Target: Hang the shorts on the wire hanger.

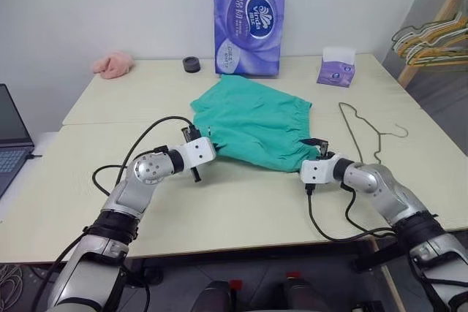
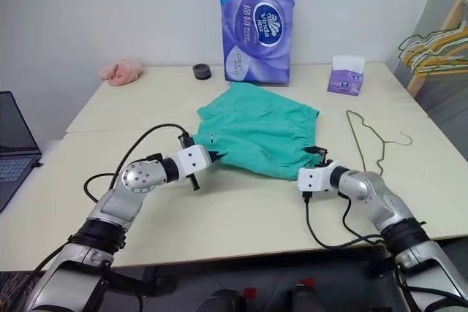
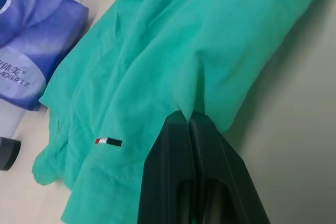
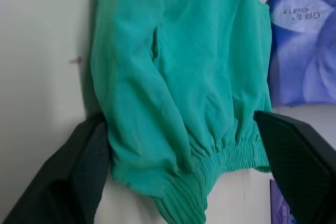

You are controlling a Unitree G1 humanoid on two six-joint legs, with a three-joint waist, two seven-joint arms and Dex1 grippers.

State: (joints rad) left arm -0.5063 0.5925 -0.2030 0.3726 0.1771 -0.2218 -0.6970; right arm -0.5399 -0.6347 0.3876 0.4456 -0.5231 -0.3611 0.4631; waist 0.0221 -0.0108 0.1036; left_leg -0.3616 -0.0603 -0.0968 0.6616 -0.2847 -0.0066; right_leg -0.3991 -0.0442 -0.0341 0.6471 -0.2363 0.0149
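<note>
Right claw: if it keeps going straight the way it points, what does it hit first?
The shorts. The right claw stands open with the gathered waistband corner between its fingers, so the fabric is first in line. How far the cloth already sits between them is hard to judge.

We count one pair of shorts (image 1: 252,124), one wire hanger (image 1: 363,128), one pink cloth lump (image 1: 113,64), one small dark round object (image 1: 191,64), one large purple tissue pack (image 1: 248,18), one small purple tissue box (image 1: 336,66), one laptop (image 1: 10,137), one bunch of hangers (image 1: 431,36) and two end effectors: left (image 1: 207,147), right (image 1: 319,148).
</note>
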